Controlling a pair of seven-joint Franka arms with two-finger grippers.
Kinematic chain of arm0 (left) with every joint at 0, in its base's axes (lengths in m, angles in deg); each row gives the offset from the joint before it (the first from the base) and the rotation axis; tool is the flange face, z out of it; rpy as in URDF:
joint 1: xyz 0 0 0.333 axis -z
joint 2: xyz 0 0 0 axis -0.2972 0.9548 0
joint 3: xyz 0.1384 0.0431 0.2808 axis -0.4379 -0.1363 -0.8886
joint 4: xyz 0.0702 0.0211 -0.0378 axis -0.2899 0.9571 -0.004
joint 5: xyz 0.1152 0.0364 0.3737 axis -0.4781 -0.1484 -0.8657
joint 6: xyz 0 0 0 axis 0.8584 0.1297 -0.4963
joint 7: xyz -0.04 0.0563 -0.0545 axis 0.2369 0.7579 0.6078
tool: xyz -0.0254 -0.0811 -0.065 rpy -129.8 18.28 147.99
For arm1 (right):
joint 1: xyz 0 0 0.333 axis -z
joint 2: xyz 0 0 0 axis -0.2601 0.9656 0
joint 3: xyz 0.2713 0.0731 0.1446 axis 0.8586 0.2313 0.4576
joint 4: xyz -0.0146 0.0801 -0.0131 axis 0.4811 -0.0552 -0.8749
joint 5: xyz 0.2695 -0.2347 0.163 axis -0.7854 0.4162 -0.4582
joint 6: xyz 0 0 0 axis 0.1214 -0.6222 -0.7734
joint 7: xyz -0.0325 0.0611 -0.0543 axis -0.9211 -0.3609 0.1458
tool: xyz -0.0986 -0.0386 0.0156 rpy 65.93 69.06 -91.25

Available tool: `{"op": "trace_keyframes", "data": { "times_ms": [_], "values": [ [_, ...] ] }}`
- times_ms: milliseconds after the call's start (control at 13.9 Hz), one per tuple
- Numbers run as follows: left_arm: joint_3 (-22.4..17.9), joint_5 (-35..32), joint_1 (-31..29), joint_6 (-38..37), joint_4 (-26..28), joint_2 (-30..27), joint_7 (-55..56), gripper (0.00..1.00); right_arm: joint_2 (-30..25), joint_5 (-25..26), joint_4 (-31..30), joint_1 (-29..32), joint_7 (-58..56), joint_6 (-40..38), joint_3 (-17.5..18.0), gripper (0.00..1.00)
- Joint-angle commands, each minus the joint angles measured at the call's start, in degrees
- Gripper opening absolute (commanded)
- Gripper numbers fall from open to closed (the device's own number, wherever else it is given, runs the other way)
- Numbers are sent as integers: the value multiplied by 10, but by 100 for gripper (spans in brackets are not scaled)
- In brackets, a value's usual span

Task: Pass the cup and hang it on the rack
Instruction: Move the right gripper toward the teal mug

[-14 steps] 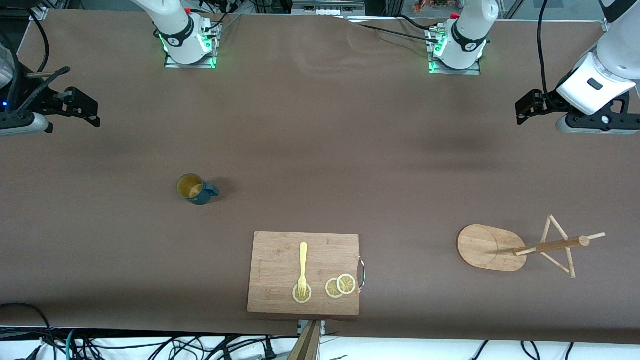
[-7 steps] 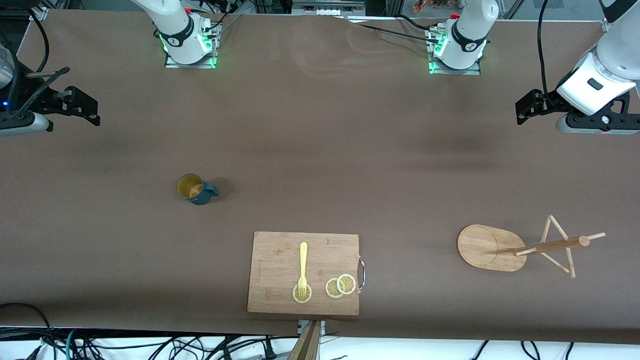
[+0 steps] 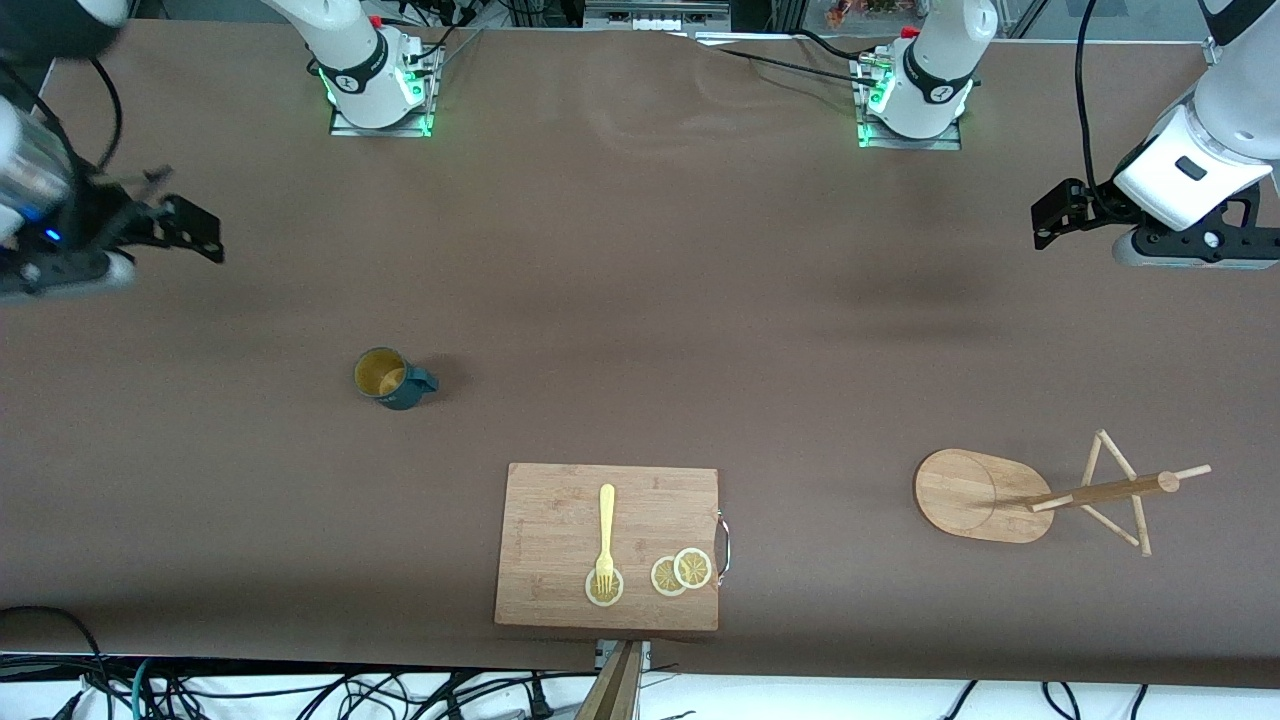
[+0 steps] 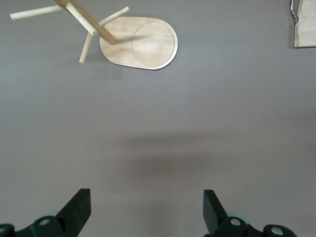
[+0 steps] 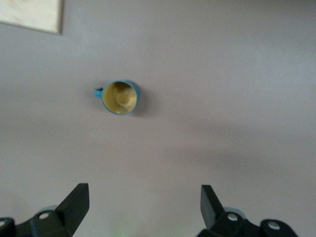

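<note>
On table mid-left, cup (image 3: 391, 378) upright; rack (image 3: 1040, 492) standing, lower right. Right gripper (image 3: 195, 228) and left gripper (image 3: 1055, 215) both spread, empty.

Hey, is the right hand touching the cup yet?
Apart. The front view shows the right hand up by its end of the table, with bare tabletop between it and the cup; the right wrist view shows the same gap.

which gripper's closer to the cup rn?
Right. The right gripper hangs open over bare table at the right arm's end, not far from the cup. The left gripper waits open at the left arm's end.
</note>
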Motion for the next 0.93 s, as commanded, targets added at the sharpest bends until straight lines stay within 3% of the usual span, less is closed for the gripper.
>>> {"op": "trace_keyframes", "data": {
  "times_ms": [0, 287, 717, 860],
  "values": [
    [3, 10, -5, -14, -19, 9, -2, 100, 59, -16, 16, 5, -7, -13, -2, 100],
    [3, 10, -5, -14, -19, 9, -2, 100, 57, -28, -23, 4, -7, 28, 0, 100],
    [2, 10, -5, -15, -19, 9, -2, 100, 54, -39, -201, 4, -7, 248, -2, 100],
    [2, 10, -5, -15, -19, 9, -2, 100, 73, -40, -222, 4, 0, 300, -1, 100]
  ]
}}
